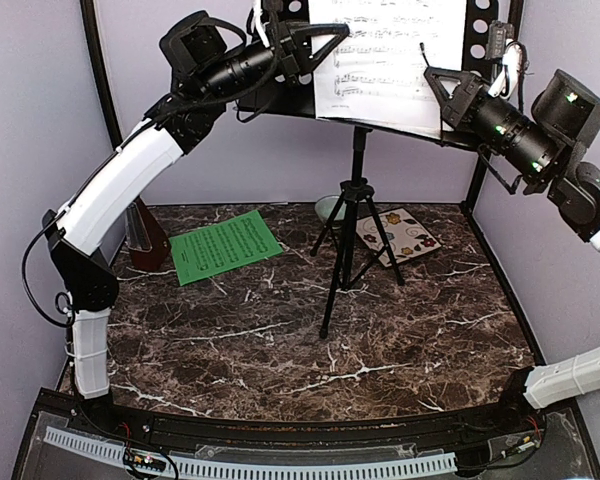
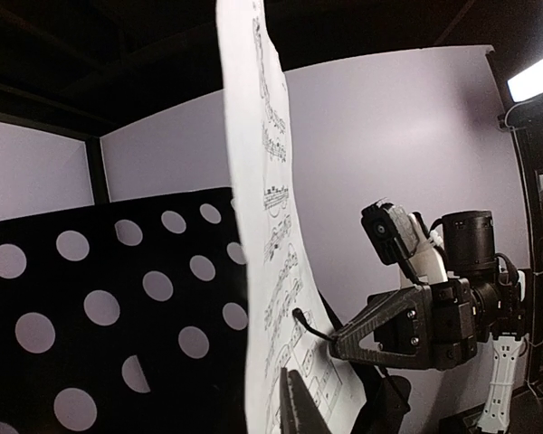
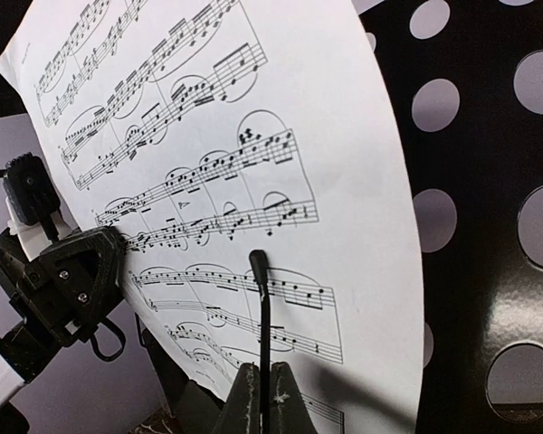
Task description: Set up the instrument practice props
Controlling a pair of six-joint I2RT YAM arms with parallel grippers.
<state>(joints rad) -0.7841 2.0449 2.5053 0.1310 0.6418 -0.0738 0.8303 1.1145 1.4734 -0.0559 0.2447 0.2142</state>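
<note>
**Top view.** Nearest, at 6 o'clock, a white toothed strip (image 1: 280,468) runs along the table (image 1: 280,340) edge between the arm bases. The stand (image 1: 358,160) rises from mid-table, its perforated desk at 12 o'clock. The white sheet (image 1: 390,60) leans upright on the desk. The left gripper (image 1: 330,35) sits at the sheet's 9 o'clock edge. The right gripper (image 1: 432,78) is at its 4 o'clock corner. The green sheet (image 1: 225,247) lies flat at 9 o'clock of the tripod legs, and the metronome (image 1: 145,240) stands just beyond it at 9 o'clock, by the wall. The bowl (image 1: 327,207) is behind the legs at 12 o'clock. The tile (image 1: 405,235) is at 3 o'clock, and one leg crosses in front of it.

**Left wrist.** One dark finger (image 2: 294,407) shows at 6 o'clock, right beside the sheet, which runs edge-on and bowed from 12 to 6. I cannot tell whether these jaws are parted or pinching the paper. The desk fills 8 o'clock. The right gripper is at 4 o'clock.

**Right wrist.** The right gripper's fingers (image 3: 244,402) press together at 6 o'clock, clamped on a thin black rod (image 3: 262,316). The rod points to 12 across the printed staves. The left gripper is at 8 o'clock, past the sheet's far edge, and the desk fills 3 o'clock.
</note>
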